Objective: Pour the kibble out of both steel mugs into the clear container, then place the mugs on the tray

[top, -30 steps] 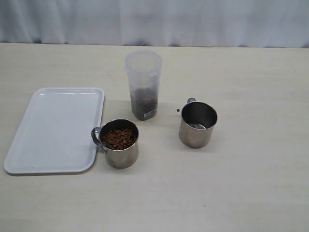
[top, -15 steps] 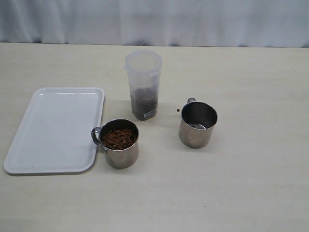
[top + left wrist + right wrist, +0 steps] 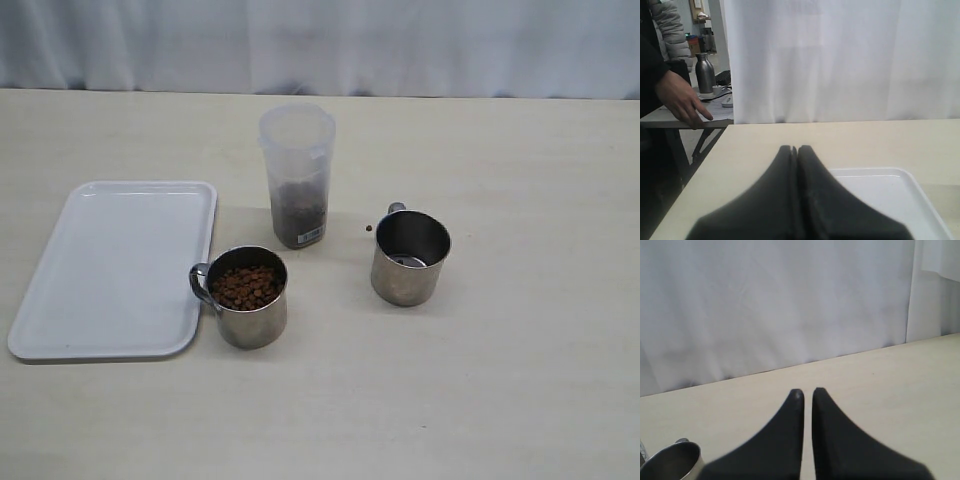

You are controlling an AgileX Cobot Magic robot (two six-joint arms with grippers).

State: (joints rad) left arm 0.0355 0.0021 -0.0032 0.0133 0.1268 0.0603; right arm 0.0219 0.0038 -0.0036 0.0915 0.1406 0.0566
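From the exterior camera, the clear container, partly filled with kibble, is standing between two steel mugs, the left mug sitting full just beside the tray, the right mug sitting empty with a stray pellet near its handle. At the left wrist, the left gripper is hovering with jaws pressed together, gripping nothing, the tray lying just beyond. At the right wrist, the right gripper is hanging with jaws almost touching, likewise empty, one mug rim showing nearby.

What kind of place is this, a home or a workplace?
Probably a lab or test room: a plain pale table, a white curtain behind it, and a person at a side desk with a steel bottle.
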